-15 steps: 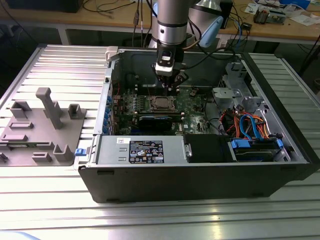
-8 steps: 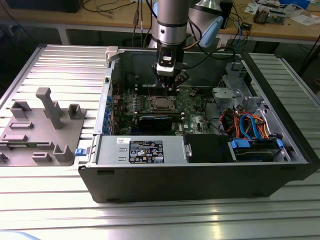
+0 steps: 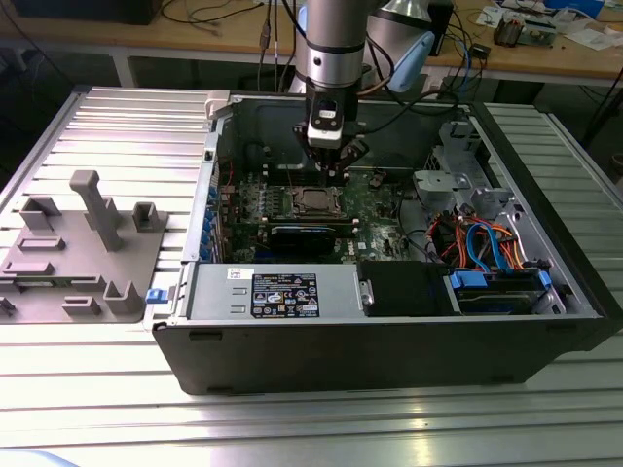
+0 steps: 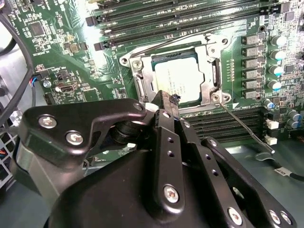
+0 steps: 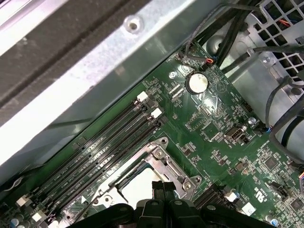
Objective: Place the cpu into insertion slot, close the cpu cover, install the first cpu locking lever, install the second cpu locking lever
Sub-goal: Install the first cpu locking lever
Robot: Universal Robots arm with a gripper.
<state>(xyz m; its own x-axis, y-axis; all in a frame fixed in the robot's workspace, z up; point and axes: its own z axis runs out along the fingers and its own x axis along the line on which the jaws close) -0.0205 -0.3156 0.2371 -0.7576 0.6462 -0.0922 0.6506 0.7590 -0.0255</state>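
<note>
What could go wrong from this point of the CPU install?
The gripper hangs right at the edge of the cpu cover, which lies closed over the cpu; a skewed push might scrape the frame. A thin locking lever sticks out unlatched across the memory slots, so it may slip or spring aside. Small capacitors crowd the socket and could get bumped.

Around me lies a ribbed, silvery aluminium bench (image 3: pixel 88 126) catching bright glare; behind it stands a cluttered pale wooden worktable (image 3: pixel 224 37) strewn with cables.
</note>
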